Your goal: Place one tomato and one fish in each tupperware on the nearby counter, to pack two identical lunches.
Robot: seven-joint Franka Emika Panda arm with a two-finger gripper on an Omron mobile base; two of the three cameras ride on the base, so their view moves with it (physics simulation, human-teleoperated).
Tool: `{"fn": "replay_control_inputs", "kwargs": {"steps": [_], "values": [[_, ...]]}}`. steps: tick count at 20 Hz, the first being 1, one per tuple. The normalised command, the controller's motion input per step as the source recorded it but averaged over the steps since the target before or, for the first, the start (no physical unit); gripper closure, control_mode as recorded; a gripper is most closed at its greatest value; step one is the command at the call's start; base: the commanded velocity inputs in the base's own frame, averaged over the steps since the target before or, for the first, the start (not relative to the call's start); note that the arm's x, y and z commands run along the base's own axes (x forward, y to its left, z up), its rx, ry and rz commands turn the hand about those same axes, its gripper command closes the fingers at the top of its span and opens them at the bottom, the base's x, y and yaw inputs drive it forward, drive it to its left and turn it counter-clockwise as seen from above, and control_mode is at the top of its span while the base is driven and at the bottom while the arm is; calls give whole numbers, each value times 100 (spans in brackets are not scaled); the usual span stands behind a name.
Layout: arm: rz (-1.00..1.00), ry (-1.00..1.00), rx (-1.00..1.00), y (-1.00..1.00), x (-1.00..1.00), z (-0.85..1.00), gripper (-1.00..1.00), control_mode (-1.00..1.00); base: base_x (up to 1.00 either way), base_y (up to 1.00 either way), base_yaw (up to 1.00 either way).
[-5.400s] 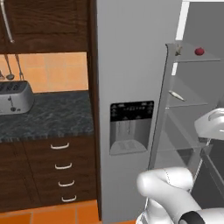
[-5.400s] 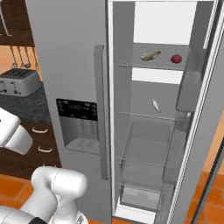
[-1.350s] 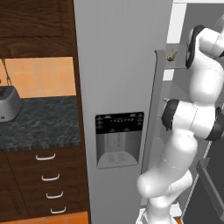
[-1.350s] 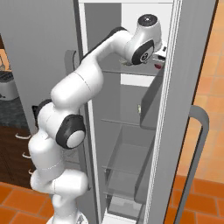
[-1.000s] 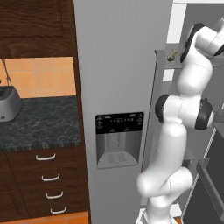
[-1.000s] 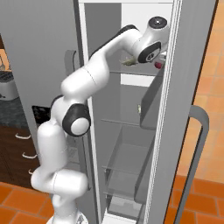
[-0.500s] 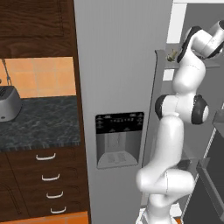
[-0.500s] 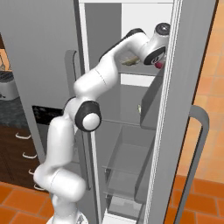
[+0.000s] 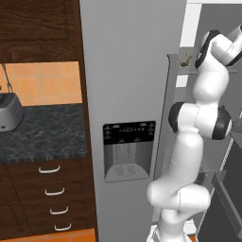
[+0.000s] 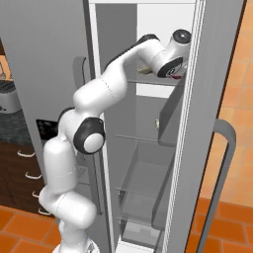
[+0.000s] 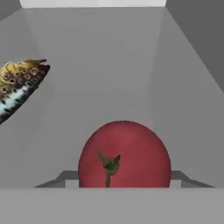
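Note:
A red tomato (image 11: 124,153) with a green stem sits very close at the bottom centre of the hand view, on the fridge's top shelf. A speckled yellow-brown fish (image 11: 19,85) lies to its left; the same fish (image 9: 185,60) shows at the shelf edge in the left base view. My gripper (image 10: 178,73) is reached deep onto that top shelf, right at the tomato. Its fingertips show on both sides of the tomato, closed on it. The dark speckled counter (image 9: 42,137) lies left of the fridge. The tupperware is out of view.
The open fridge door (image 10: 212,148) stands at the right and its grey left door (image 9: 127,94) holds a dispenser. Glass shelves (image 10: 143,173) sit lower down. A small pale thing (image 10: 157,122) rests on the middle shelf. A silver toaster (image 9: 9,113) stands on the counter.
Over the last second the arm moved slightly down and to the right, starting to draw back with the tomato. Since the earliest frames the base has shifted toward the fridge.

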Motion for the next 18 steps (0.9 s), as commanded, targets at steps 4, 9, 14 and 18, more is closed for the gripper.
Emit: {"fn": "replay_control_inputs", "kwargs": {"steps": [4,9,14,18], "values": [[1,-34,-31,0,-16,-26,100,-100,0,0,0],[14,0,9,-5,-96,49,100,-100,0,0,0],[3,35,14,8,-98,100,100,-100,0,0,0],[1,35,0,74,-100,-7,100,-100,0,0,0]]}}
